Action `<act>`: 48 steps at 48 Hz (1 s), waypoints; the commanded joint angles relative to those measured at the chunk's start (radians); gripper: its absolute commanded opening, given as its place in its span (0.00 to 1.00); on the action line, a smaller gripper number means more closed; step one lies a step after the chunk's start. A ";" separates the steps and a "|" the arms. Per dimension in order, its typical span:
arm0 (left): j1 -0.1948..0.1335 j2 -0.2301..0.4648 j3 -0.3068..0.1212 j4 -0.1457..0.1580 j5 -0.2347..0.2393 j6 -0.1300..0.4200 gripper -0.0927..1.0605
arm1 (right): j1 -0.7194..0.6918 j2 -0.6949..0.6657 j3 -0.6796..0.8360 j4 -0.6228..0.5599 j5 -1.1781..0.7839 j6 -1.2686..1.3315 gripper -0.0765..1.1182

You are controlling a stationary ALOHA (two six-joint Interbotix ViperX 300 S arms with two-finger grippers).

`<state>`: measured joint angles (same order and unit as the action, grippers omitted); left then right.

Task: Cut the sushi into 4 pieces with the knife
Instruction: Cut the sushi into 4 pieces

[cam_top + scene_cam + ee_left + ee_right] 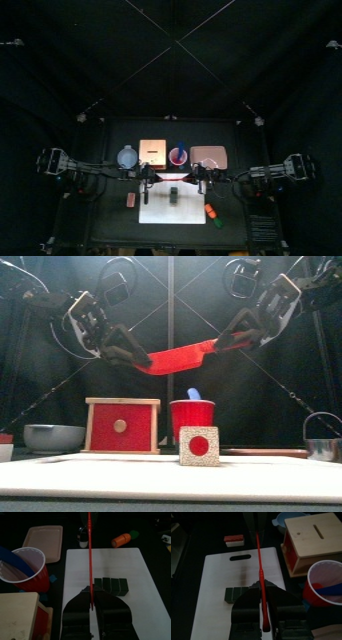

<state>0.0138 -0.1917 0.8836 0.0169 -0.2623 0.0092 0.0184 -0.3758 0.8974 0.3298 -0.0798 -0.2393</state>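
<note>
Sushi roll (110, 585): lies on the white cutting board (113, 562), its dark green blocks joined in one row. The end face toward the table's front shows speckled white with a round red centre.

Red knife (181, 356): held in the air between both arms, clear of the roll and running crosswise above it. Seen edge-on in both wrist views as a thin red line.

Left gripper (134, 356): jaws clamped on one end of the red knife.
Right gripper (234, 342): jaws clamped on the other end.

Behind the board, from the left:
- a blue-grey bowl (54, 437);
- a wooden box (123, 424) with a red drawer front;
- a red cup (191, 416) holding a blue knife (194, 394);
- a pink tray (43, 537).

A metal pail (321, 444) stands at the far right. An orange toy with a green end (122, 538) lies just off the board's right side. A red-and-white striped toy (232, 538) lies off its left.
</note>
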 commanded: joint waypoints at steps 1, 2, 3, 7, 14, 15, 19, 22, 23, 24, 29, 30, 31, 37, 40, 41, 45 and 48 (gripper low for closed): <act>0.005 -0.003 -0.026 0.002 -0.009 -0.002 0.35 | 0.002 0.009 -0.035 0.017 0.060 0.003 0.20; 0.005 -0.003 -0.026 0.002 -0.008 -0.002 0.35 | 0.000 0.011 -0.040 0.018 0.071 0.003 0.20; 0.005 -0.003 -0.026 0.000 -0.008 -0.002 0.35 | 0.000 0.015 -0.044 0.020 0.083 0.003 0.20; 0.003 -0.003 -0.026 0.002 -0.008 -0.003 0.35 | -0.003 0.031 -0.063 0.018 0.129 0.003 0.20; -0.002 -0.003 -0.025 0.002 -0.009 -0.003 0.35 | -0.011 0.054 -0.094 0.025 0.210 0.006 0.20; -0.002 -0.003 -0.025 0.002 -0.008 -0.003 0.35 | -0.012 0.055 -0.097 0.025 0.222 0.006 0.19; -0.003 -0.003 -0.020 0.002 -0.008 -0.003 0.35 | -0.015 0.064 -0.107 0.025 0.261 0.006 0.19; -0.003 0.002 -0.017 0.002 -0.008 -0.003 0.35 | -0.020 0.069 -0.110 0.023 0.276 0.006 0.19; -0.003 0.005 -0.015 0.002 -0.009 -0.003 0.35 | -0.021 0.071 -0.110 0.025 0.279 0.006 0.19; -0.005 0.006 -0.015 0.002 -0.009 -0.003 0.35 | -0.021 0.071 -0.112 0.025 0.279 0.006 0.19; -0.005 0.031 -0.014 0.002 -0.009 -0.002 0.35 | -0.021 0.080 -0.110 0.025 0.285 0.006 0.19; -0.005 0.035 -0.015 0.003 -0.008 -0.002 0.35 | -0.021 0.084 -0.110 0.025 0.287 0.006 0.19; -0.005 0.043 -0.015 0.003 -0.008 -0.002 0.35 | -0.020 0.089 -0.110 0.025 0.288 0.006 0.19; -0.005 0.083 -0.025 0.003 -0.008 -0.003 0.35 | -0.014 0.115 -0.112 0.037 0.299 0.006 0.19; -0.006 0.104 -0.031 0.002 -0.008 -0.005 0.35 | -0.014 0.130 -0.112 0.046 0.302 0.006 0.18; -0.008 0.109 -0.032 0.002 -0.009 -0.005 0.35 | -0.012 0.138 -0.110 0.051 0.304 0.006 0.18; -0.020 0.130 -0.038 0.000 -0.008 -0.005 0.35 | -0.012 0.166 -0.112 0.055 0.308 0.006 0.17; -0.034 0.141 -0.043 0.000 -0.008 -0.006 0.35 | -0.009 0.186 -0.112 0.057 0.308 0.006 0.16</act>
<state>-0.0123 -0.0568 0.8667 0.0184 -0.2654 0.0046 -0.0046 -0.1948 0.7992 0.3789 0.2209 -0.2378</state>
